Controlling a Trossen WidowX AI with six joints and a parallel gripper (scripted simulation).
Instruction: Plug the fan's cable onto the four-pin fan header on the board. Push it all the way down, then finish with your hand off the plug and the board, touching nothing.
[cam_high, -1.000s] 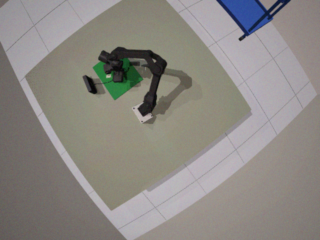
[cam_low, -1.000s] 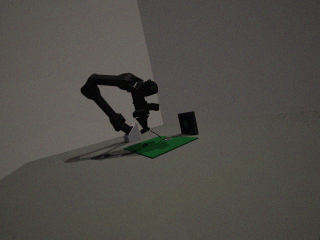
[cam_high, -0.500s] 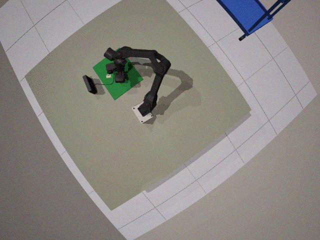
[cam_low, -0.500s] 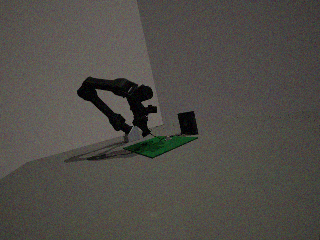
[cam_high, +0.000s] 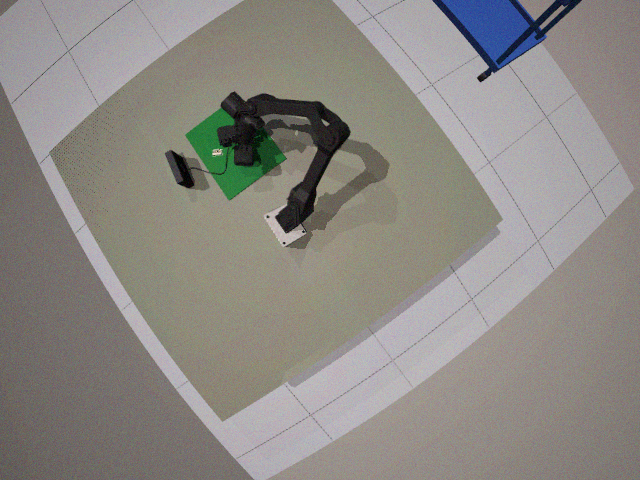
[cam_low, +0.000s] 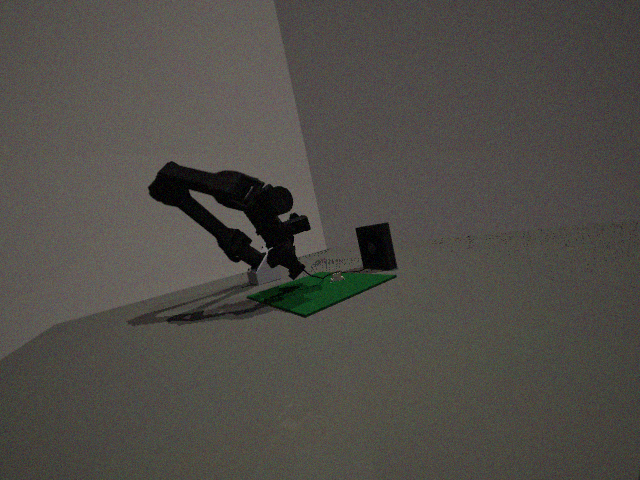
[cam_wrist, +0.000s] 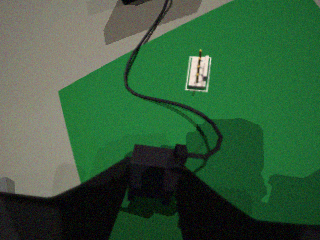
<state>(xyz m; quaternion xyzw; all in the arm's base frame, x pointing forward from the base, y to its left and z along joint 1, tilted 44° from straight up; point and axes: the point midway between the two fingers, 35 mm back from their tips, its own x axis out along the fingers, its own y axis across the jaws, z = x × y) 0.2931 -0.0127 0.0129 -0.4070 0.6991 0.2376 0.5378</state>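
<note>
My gripper (cam_wrist: 153, 166) (cam_low: 296, 272) is shut on the black plug (cam_wrist: 155, 156) of the fan's cable, held above the green board (cam_high: 232, 187) (cam_low: 311, 311) (cam_wrist: 95, 110). The white four-pin header (cam_high: 217, 152) (cam_low: 332, 280) (cam_wrist: 196, 72) stands on the board, apart from the plug, above and right of it in the wrist view. Its pins show uncovered. The black cable (cam_wrist: 128, 75) (cam_high: 212, 173) curves from the plug's right side to the fan (cam_high: 179, 168) (cam_low: 376, 246). The fingertips are hidden behind the arm in the top view.
The fan stands upright beside the board's edge, and its cable crosses that edge near the header. The arm's white base plate (cam_high: 283, 240) is beyond another side of the board. A blue cart (cam_high: 480, 25) stands far off at the upper right of the top view.
</note>
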